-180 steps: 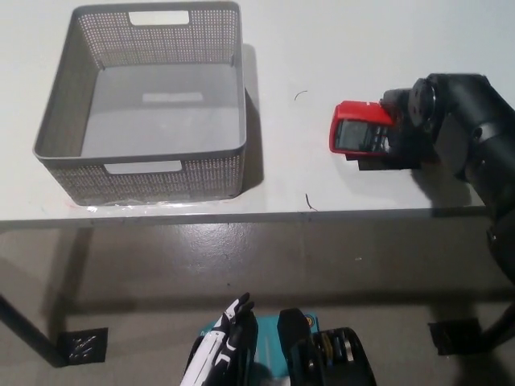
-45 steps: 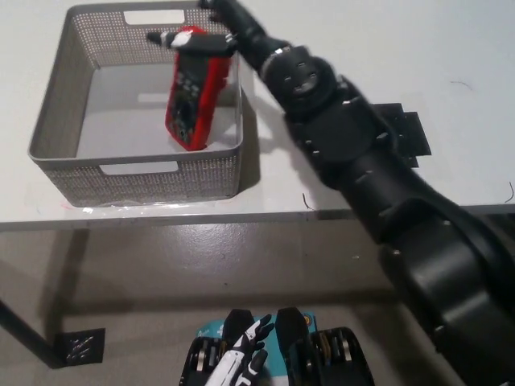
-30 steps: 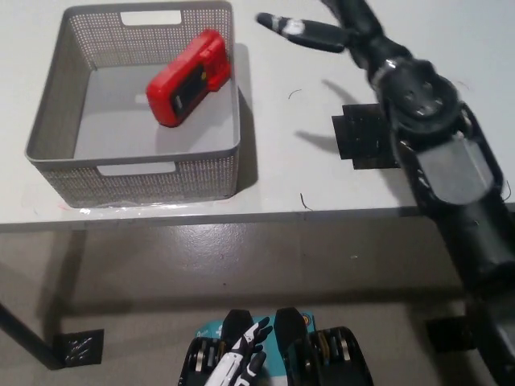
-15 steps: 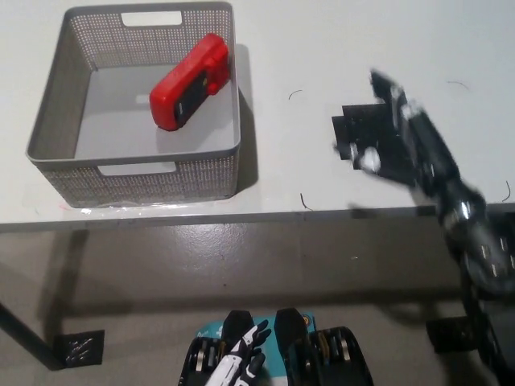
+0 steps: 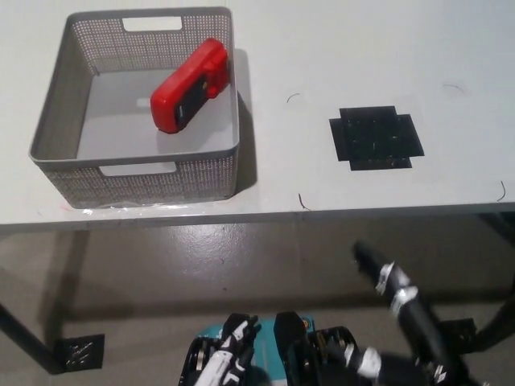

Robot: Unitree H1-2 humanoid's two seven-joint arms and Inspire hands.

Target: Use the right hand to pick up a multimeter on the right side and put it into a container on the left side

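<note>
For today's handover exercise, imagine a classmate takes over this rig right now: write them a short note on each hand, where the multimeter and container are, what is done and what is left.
Right hand: below the table edge at lower right, blurred, holding nothing visible; open or shut cannot be told.
Left hand: resting at bottom centre-left, away from the table.
Multimeter: red, lying tilted inside the grey container on the table's left side.
Black mat: bare.
Done: multimeter is in the container.
Left: nothing of the placing.

A red multimeter (image 5: 190,84) lay tilted inside the grey basket (image 5: 60,119) on the white worktop (image 5: 322,48). The black right hand (image 5: 394,297) hung blurred below the worktop edge; the white left hand (image 5: 225,362) rested low.
</note>
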